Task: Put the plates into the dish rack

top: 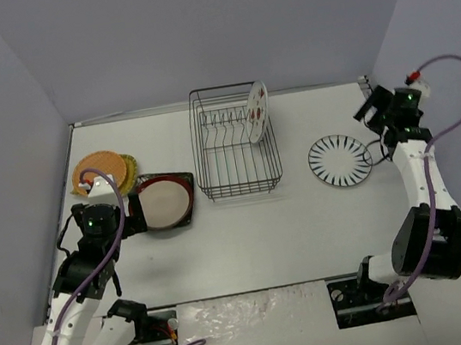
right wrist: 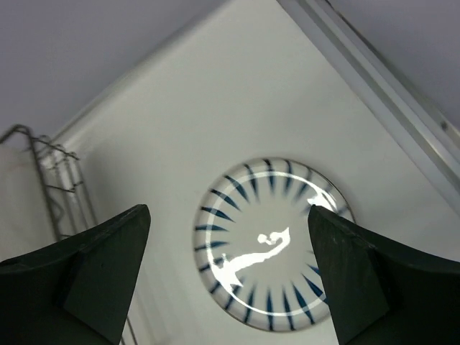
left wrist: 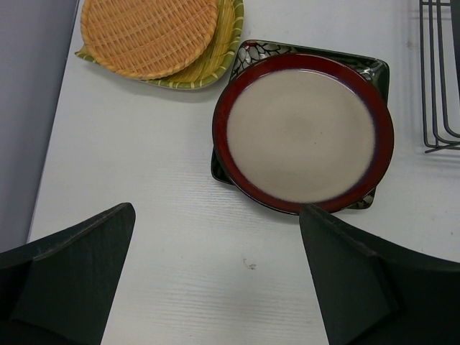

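The dish rack (top: pixel 236 150) stands mid-table with a white plate with red marks (top: pixel 257 112) upright in its right end. A striped plate (top: pixel 341 160) lies flat to the rack's right. My right gripper (top: pixel 375 112) hovers open above it, and the striped plate (right wrist: pixel 273 244) shows between its spread fingers (right wrist: pixel 228 210). Left of the rack, a red-rimmed cream plate (left wrist: pixel 302 133) rests on a dark square plate (left wrist: pixel 370 68). An orange woven plate (left wrist: pixel 147 32) sits on a yellow-green one (left wrist: pixel 219 61). My left gripper (left wrist: pixel 217 210) is open and empty, just short of the red-rimmed plate.
The grey enclosure walls close in on the left, back and right. A raised rail (right wrist: pixel 388 93) runs along the table's right edge near the striped plate. The rack's wires (left wrist: pixel 438 86) lie to the right of the stacked plates.
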{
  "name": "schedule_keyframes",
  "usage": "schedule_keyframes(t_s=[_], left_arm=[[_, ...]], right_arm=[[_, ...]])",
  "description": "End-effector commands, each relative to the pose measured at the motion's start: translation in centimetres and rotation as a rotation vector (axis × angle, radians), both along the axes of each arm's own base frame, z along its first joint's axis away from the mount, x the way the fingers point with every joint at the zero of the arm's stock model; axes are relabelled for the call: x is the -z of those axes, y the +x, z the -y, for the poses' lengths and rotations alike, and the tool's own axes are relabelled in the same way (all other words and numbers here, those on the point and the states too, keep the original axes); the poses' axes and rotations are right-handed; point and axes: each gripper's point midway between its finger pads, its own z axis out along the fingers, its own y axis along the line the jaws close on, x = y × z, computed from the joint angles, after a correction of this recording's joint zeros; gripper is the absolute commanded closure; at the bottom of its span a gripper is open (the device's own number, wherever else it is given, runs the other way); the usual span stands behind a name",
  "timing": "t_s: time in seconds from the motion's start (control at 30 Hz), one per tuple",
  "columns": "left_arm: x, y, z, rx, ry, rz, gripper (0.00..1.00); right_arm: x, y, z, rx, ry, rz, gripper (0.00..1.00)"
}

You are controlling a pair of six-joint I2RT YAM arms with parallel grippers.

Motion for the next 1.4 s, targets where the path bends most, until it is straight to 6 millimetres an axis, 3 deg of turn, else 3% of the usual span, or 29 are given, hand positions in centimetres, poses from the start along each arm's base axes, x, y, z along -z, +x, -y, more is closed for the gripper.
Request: schedule_keyframes(t_s=[0.0,0.07,0.2,0.4,0.57,0.8,1.07,1.27,1.37], left_arm=[[-2.6,1.1,0.8,0.021,-0.037,0.081,0.03],[-2.6,1.1,1.0,0.028,-0.039,0.080,0.03],[-2.7,1.0,0.9,0.030,-0.040,0.087,0.03],[-3.2,0.7,0.7,0.025,-0.040,0.108,0.03],[-3.3,0.6,0.6,0.027,-0.040,0.116,0.03],[-3.3,0.7,0.7,0.027,-0.042,0.115,0.03],[-2.8,1.3,2.7,0.094,-0.104,0.090,0.03],[-2.5,2.0,4.0,0.130,-0.144,0.052,0.03],[-2.1,2.1,4.0,0.136,-0.132,0.041,0.03]], right_arm=[[6.4,-3.6,2.8,0.112,0.189,-0.104,0.13],[9.6,-4.8,3.8,0.190,0.244,-0.167,0.15],[13.4,-5.5,3.6,0.197,0.279,-0.252,0.25],[16.2,-5.4,2.6,0.169,0.314,-0.262,0.45],[18.5,-5.9,2.2,0.161,0.326,-0.302,0.55],[19.9,-6.1,1.6,0.145,0.319,-0.324,0.68],[20.1,-6.0,1.1,0.130,0.324,-0.321,1.00],[18.5,-6.5,0.1,0.147,0.353,-0.279,1.00],[18.7,-7.8,-0.5,0.161,0.350,-0.314,1.00]])
